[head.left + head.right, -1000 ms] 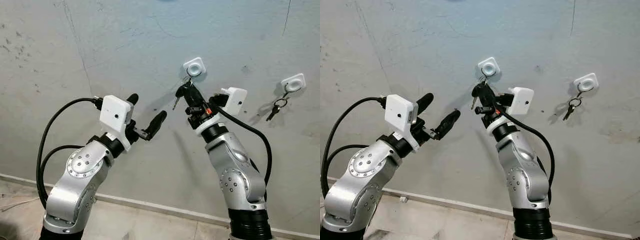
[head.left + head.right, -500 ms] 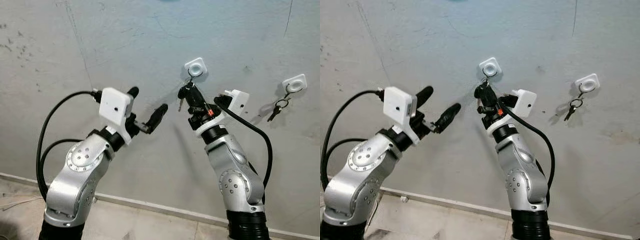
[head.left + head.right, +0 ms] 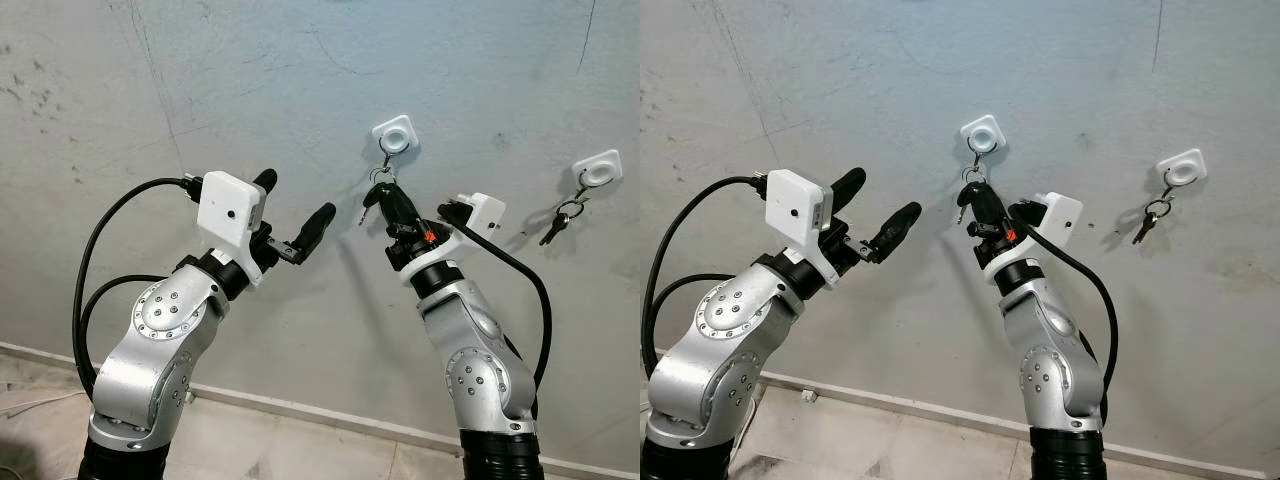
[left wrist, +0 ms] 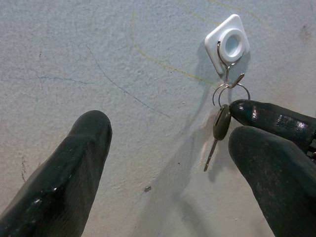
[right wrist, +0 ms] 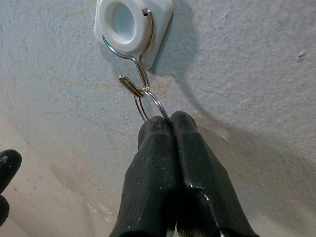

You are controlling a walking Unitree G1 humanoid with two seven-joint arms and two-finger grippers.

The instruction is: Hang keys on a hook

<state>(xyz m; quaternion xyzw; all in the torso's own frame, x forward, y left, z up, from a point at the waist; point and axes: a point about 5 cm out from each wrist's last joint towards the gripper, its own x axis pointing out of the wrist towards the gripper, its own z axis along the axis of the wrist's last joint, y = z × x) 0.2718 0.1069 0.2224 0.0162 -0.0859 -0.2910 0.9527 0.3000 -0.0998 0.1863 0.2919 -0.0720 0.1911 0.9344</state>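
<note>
Two white hook mounts are fixed to the grey wall: one hook (image 3: 394,136) above the right arm, and a second hook (image 3: 600,168) well apart to its right. Two sets of keys hang there, one per hook: the keys (image 3: 375,196) on the first and the other keys (image 3: 557,221) on the second. Two silver arms are raised toward the wall, each carrying one white wrist camera box and one gripper of two black fingers: the left gripper (image 3: 292,212) and the right gripper (image 3: 392,196).
</note>
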